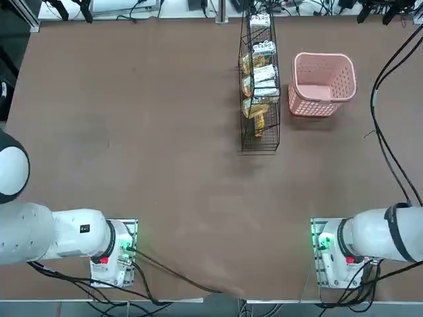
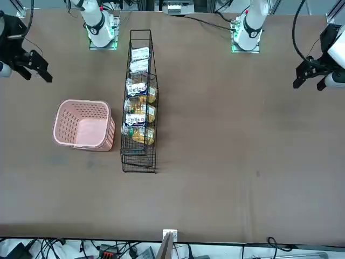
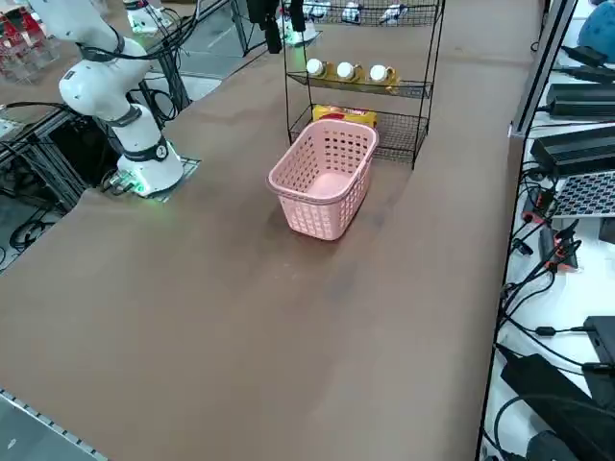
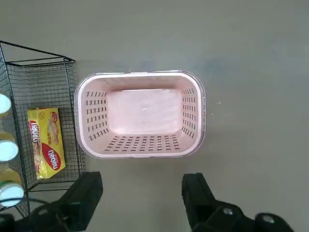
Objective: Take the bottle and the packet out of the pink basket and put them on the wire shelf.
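Front view: right gripper [image 2: 38, 75] upper left, wide open, holding nothing. Bottles [image 2: 151, 136], centre-left: probably rigid, slippery; grip mid-body. Packets [image 2: 139, 66], upper centre-left: likely light; pinch edges gently.

Top view: brown worktop [image 1: 158, 145]. Wire shelf [image 1: 260, 142] upper centre of frame, pink basket [image 1: 317, 107] just beside it, upper right.

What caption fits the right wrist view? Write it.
Right gripper, open, hovers near empty pink basket beside wire shelf.
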Motion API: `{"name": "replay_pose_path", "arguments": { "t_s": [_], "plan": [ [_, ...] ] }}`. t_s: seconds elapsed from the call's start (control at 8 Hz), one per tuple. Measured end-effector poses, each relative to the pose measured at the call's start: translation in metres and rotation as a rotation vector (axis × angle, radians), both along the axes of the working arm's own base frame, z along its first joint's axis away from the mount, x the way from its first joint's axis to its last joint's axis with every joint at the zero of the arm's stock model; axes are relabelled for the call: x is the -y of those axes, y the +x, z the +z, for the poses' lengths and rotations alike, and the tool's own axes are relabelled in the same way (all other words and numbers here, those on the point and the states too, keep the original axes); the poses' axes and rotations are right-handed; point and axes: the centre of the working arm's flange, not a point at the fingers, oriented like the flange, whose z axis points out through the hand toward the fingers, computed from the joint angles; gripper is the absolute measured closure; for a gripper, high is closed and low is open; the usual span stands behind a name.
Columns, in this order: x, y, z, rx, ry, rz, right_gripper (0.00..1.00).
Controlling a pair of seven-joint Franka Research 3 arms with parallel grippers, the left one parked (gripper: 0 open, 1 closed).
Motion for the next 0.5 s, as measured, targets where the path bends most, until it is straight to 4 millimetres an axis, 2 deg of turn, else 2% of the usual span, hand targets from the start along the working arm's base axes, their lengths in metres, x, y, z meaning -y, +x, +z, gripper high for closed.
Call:
{"name": "replay_pose_path", "arguments": {
  "t_s": [0.5],
  "plan": [
    [0.0002, 0.0011, -0.0018, -0.003, 0.000, -0.001, 0.00]
  ]
}}
